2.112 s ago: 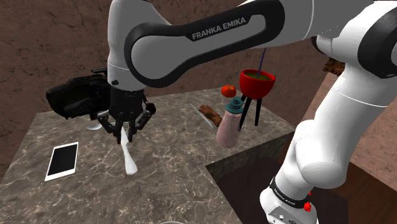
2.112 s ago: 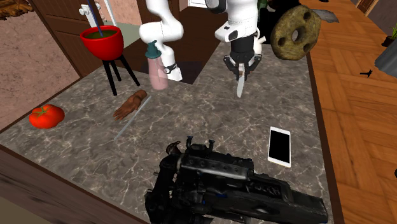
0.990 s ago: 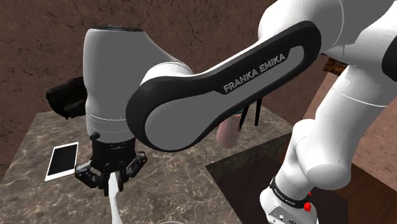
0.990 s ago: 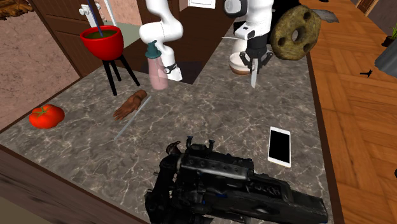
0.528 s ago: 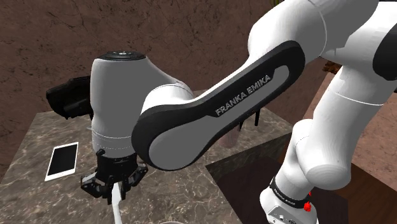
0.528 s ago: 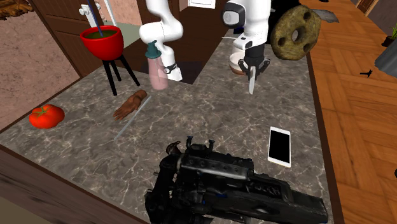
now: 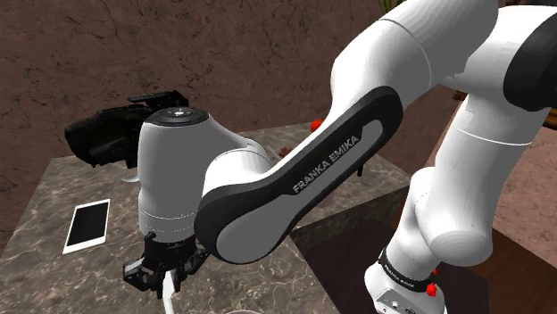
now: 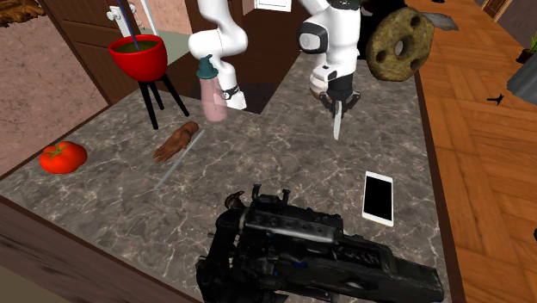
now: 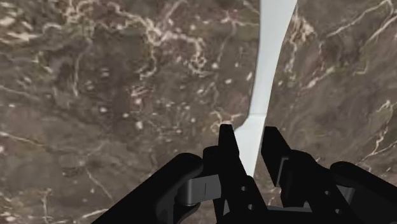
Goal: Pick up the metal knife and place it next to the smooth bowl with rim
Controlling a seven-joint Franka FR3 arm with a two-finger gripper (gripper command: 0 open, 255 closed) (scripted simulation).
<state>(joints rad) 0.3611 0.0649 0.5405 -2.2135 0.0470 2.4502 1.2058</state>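
Observation:
A plain white knife (image 9: 270, 63) hangs blade-down from my black gripper (image 9: 250, 147), whose fingers (image 9: 229, 147) clasp its handle end. In the second exterior view the gripper (image 8: 340, 99) holds the knife (image 8: 338, 122) just above the marbled counter (image 8: 275, 155), a little in front of a small pale bowl (image 8: 317, 84) that the arm partly hides. In the shoulder view the gripper (image 7: 165, 272) is low near the bottom edge, and the knife (image 7: 169, 290) points down beneath it. A pale rim of the bowl (image 7: 236, 311) peeks in at that view's bottom edge.
On the counter lie a white phone (image 8: 379, 198), a big black camera (image 8: 318, 250), a tomato (image 8: 63, 157), a brown-handled knife (image 8: 176, 142), a pink bottle (image 8: 211, 93) and a red bowl on a stand (image 8: 138, 56). A round stone-like disc (image 8: 400, 34) stands behind the arm.
The gripper has carried the knife lower toward the counter and slightly to the second exterior view's left, in front of the bowl. The arm has folded down over it.

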